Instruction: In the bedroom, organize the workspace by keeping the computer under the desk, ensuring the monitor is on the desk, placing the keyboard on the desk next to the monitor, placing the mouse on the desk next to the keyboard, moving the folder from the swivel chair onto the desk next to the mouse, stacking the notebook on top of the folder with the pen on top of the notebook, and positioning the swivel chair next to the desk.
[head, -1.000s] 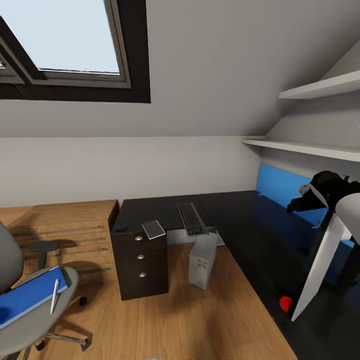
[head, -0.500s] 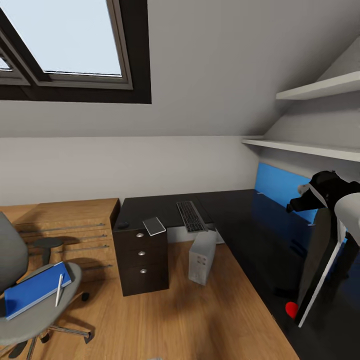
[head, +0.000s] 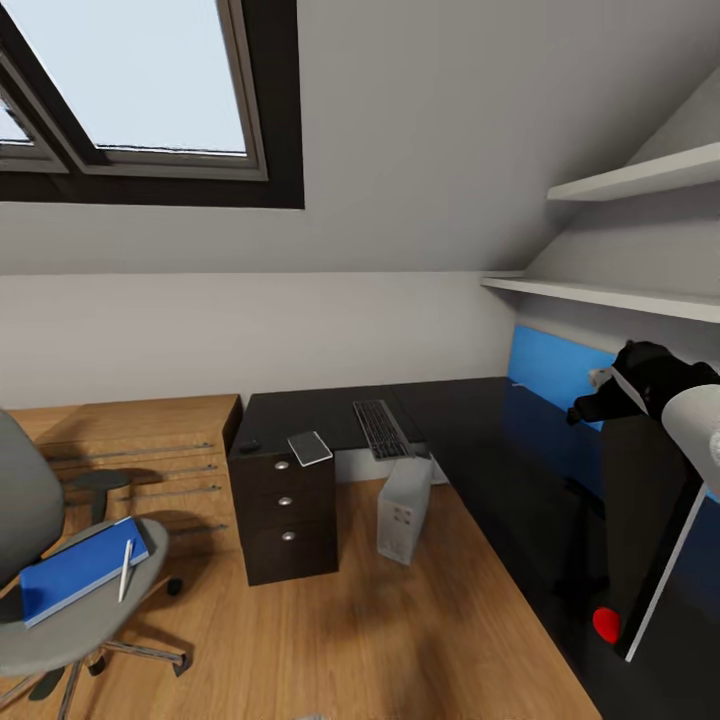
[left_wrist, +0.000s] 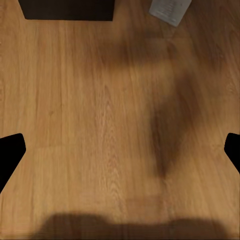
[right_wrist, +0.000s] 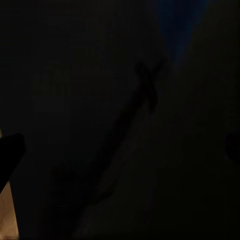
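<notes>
Two items remain on swivel chair (head: 60, 610), near left: folder (head: 75, 568) w/ pen (head: 125, 570) on top. Camera has panned slightly left since prior frames; chair now further right. Left gripper (left_wrist: 120, 150) spread wide, empty, over floor. Right gripper: state can't tell.

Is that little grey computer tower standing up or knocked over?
Upright: the computer stands on its base on the floor beside the desk.

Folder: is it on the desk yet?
No, the blue folder lies on the swivel chair seat with the pen on it.
</notes>
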